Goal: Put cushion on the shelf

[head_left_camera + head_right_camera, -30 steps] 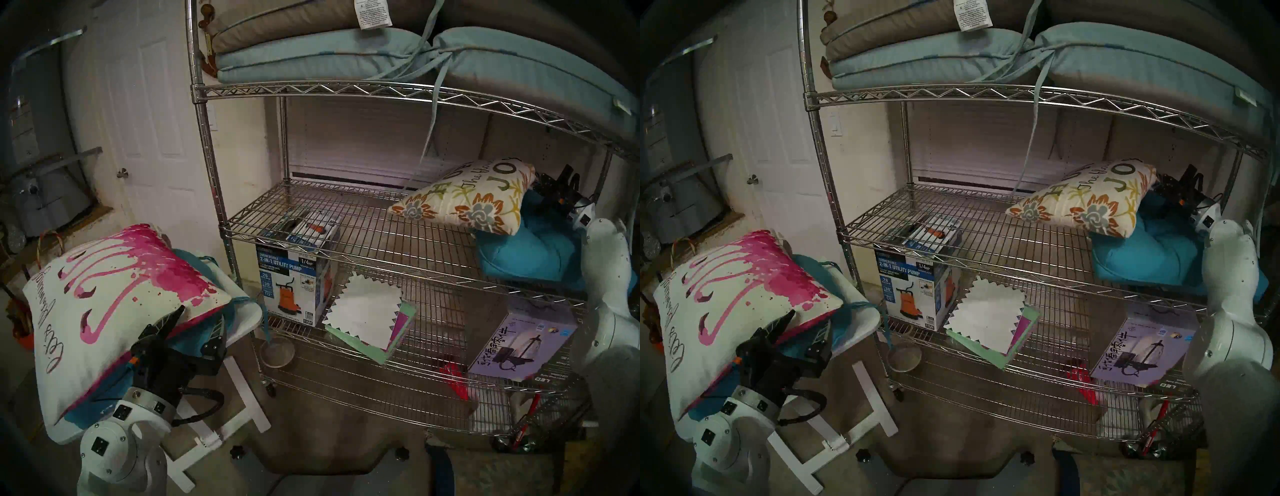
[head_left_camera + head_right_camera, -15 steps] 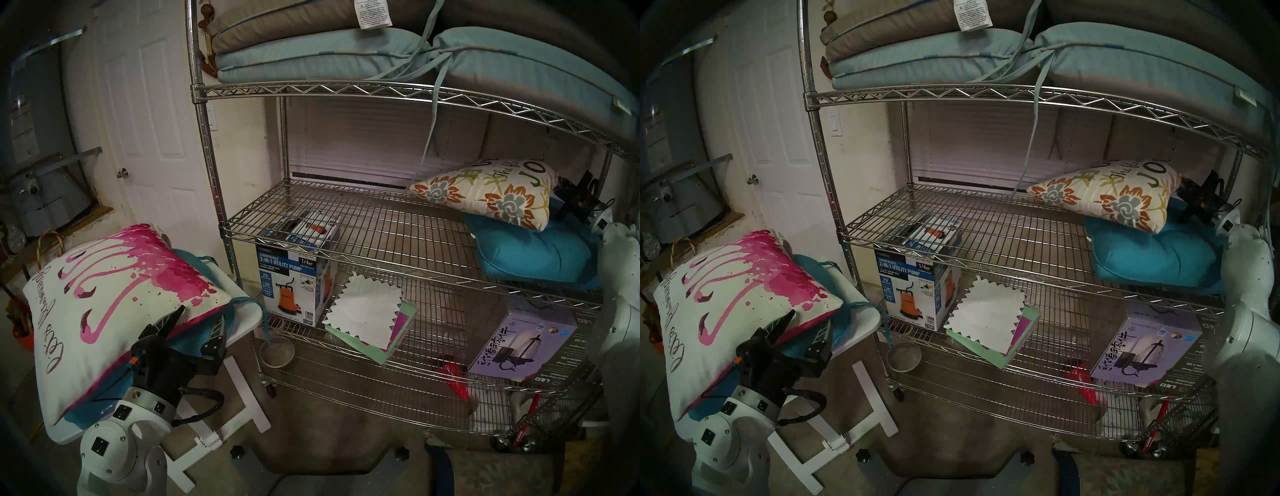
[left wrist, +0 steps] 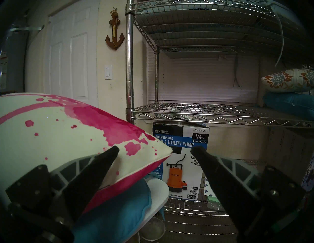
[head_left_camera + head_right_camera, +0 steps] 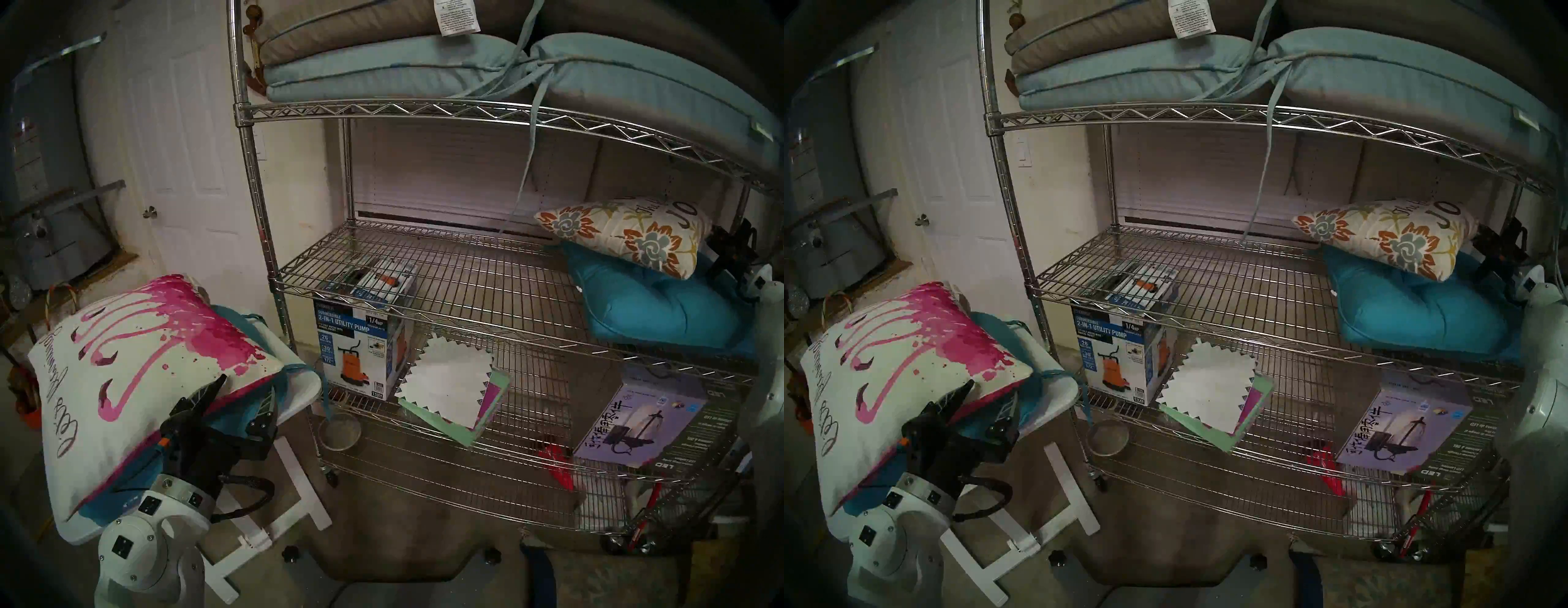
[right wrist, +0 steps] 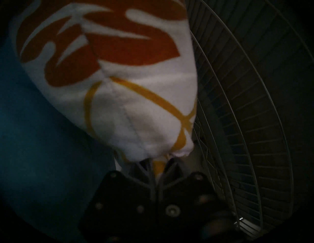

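My right gripper [image 5: 159,162] is clamped on a corner of the floral cushion [image 4: 628,235], which lies leftward from the jaws on the teal cushion [image 4: 653,305] at the right end of the shelf [image 4: 445,271], while my left gripper [image 3: 154,149] is wide open.

floral cushion [image 4: 628,237] atop teal cushion [image 4: 653,305], chrome shelf [image 4: 424,276]

Spread-open left tool [image 3: 153,150] straddles pink-splashed cushion [image 3: 68,132] corner.
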Tool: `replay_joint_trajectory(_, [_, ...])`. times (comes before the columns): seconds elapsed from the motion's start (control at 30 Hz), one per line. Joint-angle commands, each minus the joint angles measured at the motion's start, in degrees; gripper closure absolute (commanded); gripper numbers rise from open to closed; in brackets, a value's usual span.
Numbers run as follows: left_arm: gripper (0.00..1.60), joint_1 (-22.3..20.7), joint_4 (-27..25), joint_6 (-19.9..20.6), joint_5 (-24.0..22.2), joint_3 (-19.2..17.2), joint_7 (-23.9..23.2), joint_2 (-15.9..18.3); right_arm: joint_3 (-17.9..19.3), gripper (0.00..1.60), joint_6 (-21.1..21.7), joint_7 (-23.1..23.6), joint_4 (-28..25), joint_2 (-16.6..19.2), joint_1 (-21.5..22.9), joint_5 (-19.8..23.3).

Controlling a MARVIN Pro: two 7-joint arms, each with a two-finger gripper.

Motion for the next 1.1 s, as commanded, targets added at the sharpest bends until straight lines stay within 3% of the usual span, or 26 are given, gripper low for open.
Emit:
replay_joint_trajectory(0.0, [0.00,-0.1,-1.1,-0.2,0.0,0.1,0.0,-0.1,0.9,1.60,0.1,-2.4,-1.1,4.5,1.0,0.4])
replay_joint_trajectory(1.0, [0.00,0.0,-1.2,-0.2,0.1,0.1,0.1,-0.1,2.1,1.60,0.1,-7.0,-4.0,8.8,-7.8,4.1])
replay_joint_trajectory(1.03, [0.00,0.0,-1.2,-0.2,0.1,0.1,0.1,-0.1,2.2,1.29,0.1,-7.2,-4.1,8.9,-7.9,4.2])
replay_joint_trajectory(1.07, [0.00,0.0,-1.2,-0.2,0.1,0.1,0.1,-0.1,2.2,0.32,0.1,-7.3,-4.2,8.9,-8.0,4.3])
